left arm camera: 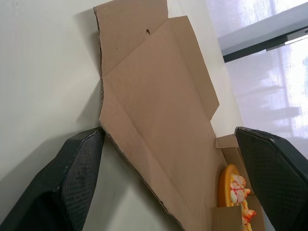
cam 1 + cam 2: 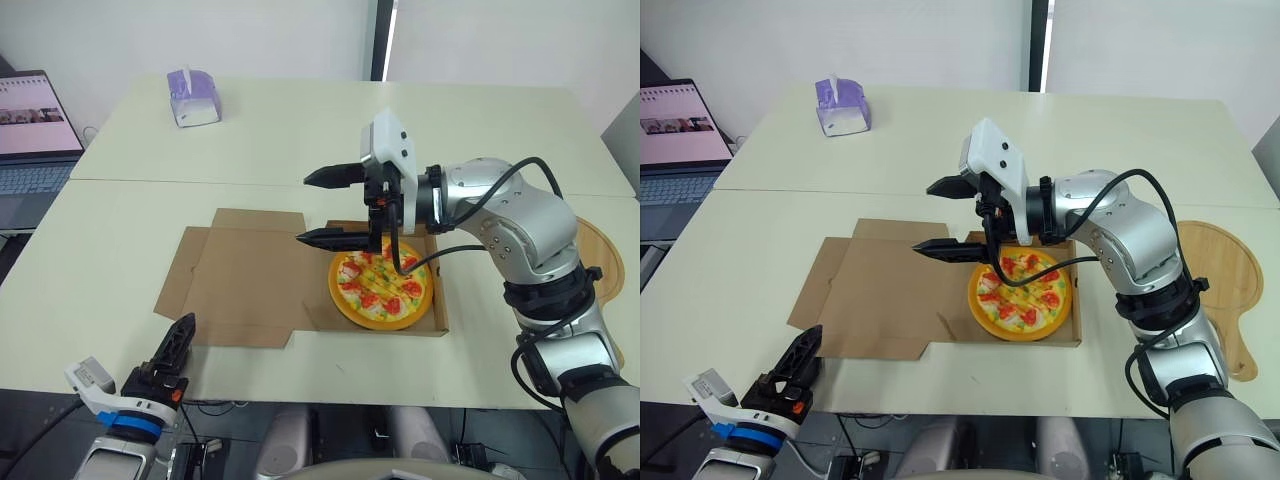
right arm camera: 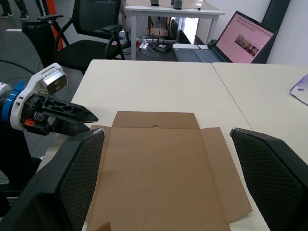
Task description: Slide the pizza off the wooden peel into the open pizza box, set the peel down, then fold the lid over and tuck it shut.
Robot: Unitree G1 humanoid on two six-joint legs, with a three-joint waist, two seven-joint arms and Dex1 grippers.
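Note:
The pizza (image 2: 380, 289), topped in red, yellow and green, lies in the tray of the cardboard pizza box (image 2: 437, 318). The lid (image 2: 245, 290) lies flat and open on the table to the tray's left. My right gripper (image 2: 302, 208) hovers open above the fold between lid and tray, holding nothing. In the right wrist view the lid (image 3: 159, 168) lies below its spread fingers. The round wooden peel (image 2: 1217, 283) rests on the table at the far right. My left gripper (image 2: 178, 345) is open at the table's near edge, pointing at the lid's near left corner (image 1: 103, 130).
A purple tissue box (image 2: 193, 97) stands at the far left of the back table. An open laptop (image 2: 30, 130) sits on a desk to the left. A seam (image 2: 200, 180) runs between the two tables behind the box. Office chairs (image 3: 91, 38) stand beyond the table.

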